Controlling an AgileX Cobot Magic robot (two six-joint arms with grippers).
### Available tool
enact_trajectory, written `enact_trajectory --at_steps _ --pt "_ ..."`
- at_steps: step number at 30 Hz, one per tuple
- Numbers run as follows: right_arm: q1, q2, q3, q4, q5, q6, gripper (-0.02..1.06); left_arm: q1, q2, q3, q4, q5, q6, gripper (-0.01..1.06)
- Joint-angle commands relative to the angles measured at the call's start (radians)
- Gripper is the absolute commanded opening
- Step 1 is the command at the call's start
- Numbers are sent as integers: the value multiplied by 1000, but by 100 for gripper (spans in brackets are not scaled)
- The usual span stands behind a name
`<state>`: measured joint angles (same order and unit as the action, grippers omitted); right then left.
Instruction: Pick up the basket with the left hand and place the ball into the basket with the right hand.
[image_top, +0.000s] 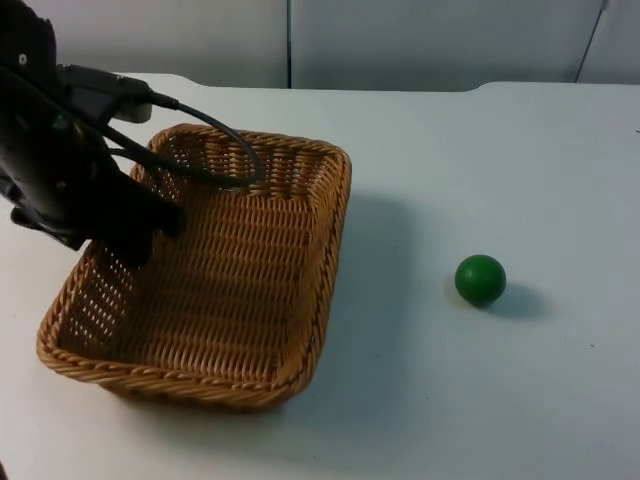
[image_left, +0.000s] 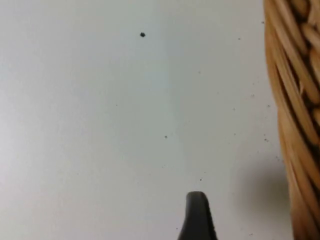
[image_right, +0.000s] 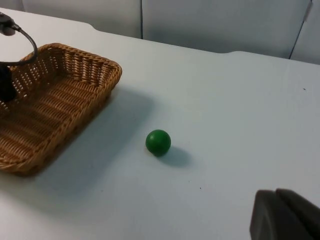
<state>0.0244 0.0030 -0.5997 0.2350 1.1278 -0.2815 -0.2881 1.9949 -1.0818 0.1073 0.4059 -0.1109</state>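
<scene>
The left gripper (image_top: 140, 235) is down at the near-left wall of the wicker basket (image_top: 260, 300), and the basket still sits flat on the white table (image_top: 450, 400) with a shadow under its right edge. The grasp seems under way, though the left fingers are not yet closed on the rim. From the left wrist camera the woven wall (image_left: 295, 125) stands right alongside a black fingertip (image_left: 197, 215), with bare table beyond.

The green ball (image_top: 480, 279) sits alone on the table, well apart from the basket and untouched. The right gripper (image_right: 287, 215) waits back from it, looking across at the ball (image_right: 158, 142); it is shut.

Still to do: lift the basket clear, then grasp the ball and drop it in.
</scene>
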Motion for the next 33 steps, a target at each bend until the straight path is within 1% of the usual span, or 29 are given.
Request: enact_trajectory --at_steps 1,3,4,5,6,7,13,18,22,25,26,28,30,31,32,33 --pt "-2 -3 -6 5 -4 -6 0 6 1 1 -21 5 -5 55" --pt "-2 -3 -6 5 -4 -6 0 6 1 1 -43 5 -5 39" --pt "-2 -3 -6 5 -4 -6 0 6 1 1 -43 5 -5 39" --pt "-2 -3 -6 5 -4 -6 0 6 1 1 -75 5 -5 25" --pt "-2 -3 -6 5 -4 -6 0 6 1 1 -99 5 -5 8" --pt "-2 -3 -6 5 -4 -6 0 6 1 1 -119 5 -2 0" --pt "-2 -3 -6 5 -4 -6 0 6 -9 1 -252 1 -2 0" --pt "-2 -3 -6 5 -4 -6 0 6 -63 1 -365 -6 0 0" --pt "-2 -3 -6 5 -4 -6 0 6 -118 1 -407 14 6 0" --pt "-2 -3 -6 5 -4 -6 0 6 -170 5 -472 44 57 0" --pt "-2 -3 -6 5 -4 -6 0 6 -170 5 -472 44 57 0" --pt "-2 -3 -6 5 -4 -6 0 6 -214 38 -556 8 111 0" --pt "-2 -3 -6 5 -4 -6 0 6 -269 113 -686 -81 184 0" --pt "-2 -3 -6 5 -4 -6 0 6 -269 113 -686 -81 184 0" --pt "-2 -3 -6 5 -4 -6 0 6 -290 146 -753 -123 225 0" --pt "-2 -3 -6 5 -4 -6 0 6 -312 181 -805 -147 277 0"
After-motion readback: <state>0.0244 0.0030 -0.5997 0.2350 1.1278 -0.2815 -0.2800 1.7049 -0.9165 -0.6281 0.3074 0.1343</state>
